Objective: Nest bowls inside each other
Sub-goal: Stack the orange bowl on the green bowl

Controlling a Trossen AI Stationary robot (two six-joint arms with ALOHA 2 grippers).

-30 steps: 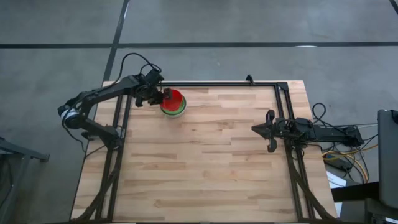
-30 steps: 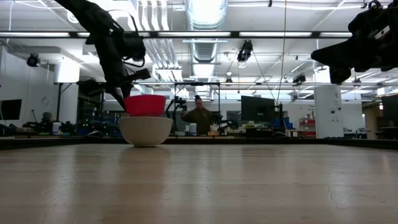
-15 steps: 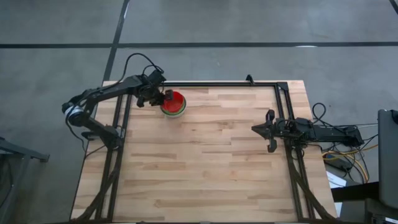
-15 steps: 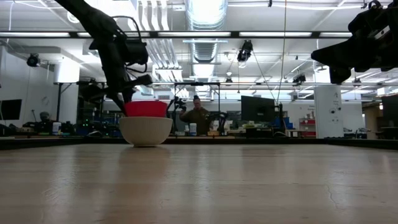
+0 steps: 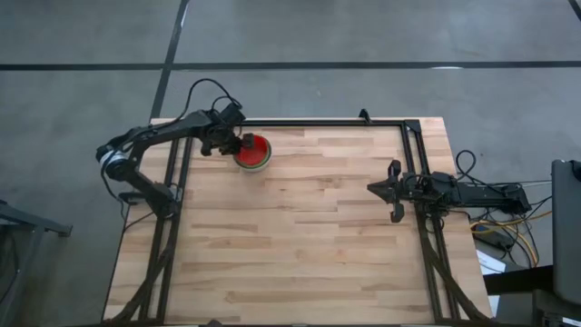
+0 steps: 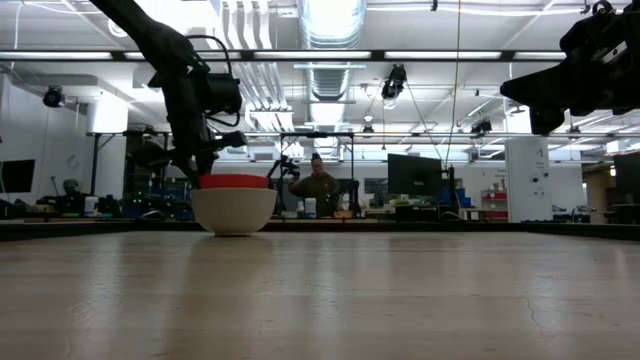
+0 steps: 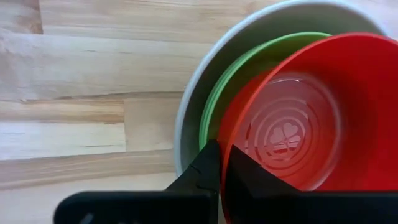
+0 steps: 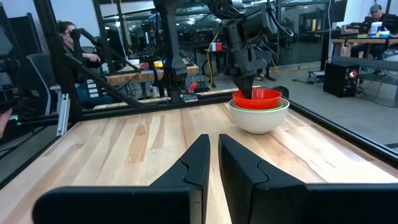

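Left gripper was closed on the near rim of the red bowl, which sat nested in a green bowl inside the white-grey bowl at the bench's far left. How many green bowls lay beneath could not be told. Right gripper was held shut and empty above the right side.

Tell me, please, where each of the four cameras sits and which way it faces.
High view: overhead, looking straight down; both arms show, left gripper at the red bowl.
Low view: table height, facing the room; white-grey bowl.
Left wrist view: looks down past its fingers, pinching the red bowl's rim.
Right wrist view: right gripper shut, facing the stack.
All share the bowl stack.
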